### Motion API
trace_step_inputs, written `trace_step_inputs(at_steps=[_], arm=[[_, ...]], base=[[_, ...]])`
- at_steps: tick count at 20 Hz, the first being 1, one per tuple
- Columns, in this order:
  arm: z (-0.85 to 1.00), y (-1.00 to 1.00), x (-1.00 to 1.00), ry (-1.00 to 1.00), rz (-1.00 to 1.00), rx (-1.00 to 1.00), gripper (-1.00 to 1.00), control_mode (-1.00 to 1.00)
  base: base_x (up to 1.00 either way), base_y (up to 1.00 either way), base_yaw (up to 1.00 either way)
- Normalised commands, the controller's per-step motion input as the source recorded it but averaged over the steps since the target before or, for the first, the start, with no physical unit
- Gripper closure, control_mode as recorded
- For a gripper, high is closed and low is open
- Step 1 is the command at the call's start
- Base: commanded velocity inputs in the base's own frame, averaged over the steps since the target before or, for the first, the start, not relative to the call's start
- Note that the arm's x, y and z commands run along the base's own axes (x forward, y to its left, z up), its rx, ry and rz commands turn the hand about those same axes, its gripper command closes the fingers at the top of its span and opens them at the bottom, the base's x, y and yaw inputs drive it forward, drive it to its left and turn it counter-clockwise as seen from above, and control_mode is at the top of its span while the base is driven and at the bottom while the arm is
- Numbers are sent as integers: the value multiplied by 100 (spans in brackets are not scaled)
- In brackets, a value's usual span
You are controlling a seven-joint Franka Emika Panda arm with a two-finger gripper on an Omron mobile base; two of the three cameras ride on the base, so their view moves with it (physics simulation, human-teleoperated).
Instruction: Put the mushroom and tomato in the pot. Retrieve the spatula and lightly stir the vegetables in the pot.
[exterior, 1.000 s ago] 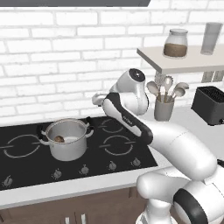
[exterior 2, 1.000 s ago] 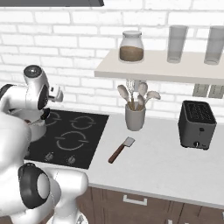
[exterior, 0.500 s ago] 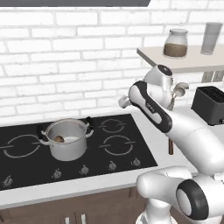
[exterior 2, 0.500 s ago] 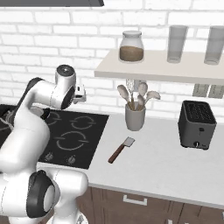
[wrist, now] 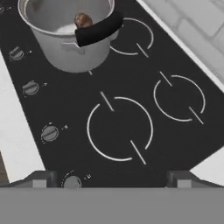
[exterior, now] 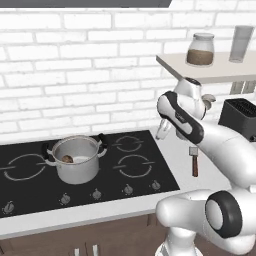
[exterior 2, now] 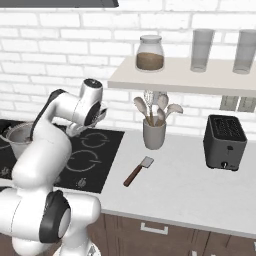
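**Arm and pincer: pose**

White arm with dark joints, folded high at the elbow, forearm reaching forward. Pincer [exterior: 163, 131] angled downward, jaws spread wide, nothing between them. Both dark fingertips [wrist: 41, 179] far apart, empty.

1. I count one pot [exterior: 76, 159] on the hob [exterior: 140, 172], one brown mushroom [exterior: 66, 159] in it.
2. One spatula [exterior 2: 138, 171] on the counter [exterior 2: 200, 195].
3. One toaster [exterior 2: 224, 143], one utensil crock [exterior 2: 154, 133].
4. On the shelf [exterior 2: 175, 80] I count one jar [exterior 2: 150, 53], two glasses [exterior 2: 202, 50].
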Motion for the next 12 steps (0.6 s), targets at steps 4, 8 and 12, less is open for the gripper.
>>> trace_step_inputs(at_steps=[4,8,12], arm=[[-27,-22,-5,-1,83,-40,-100,-100],[-16,-44,-50,-26,77,-33,-100,-100],[-14,-62,-69,-35,67,-23,-100,-100]], base=[[0,0,0],[0,0,0],[0,0,0]])
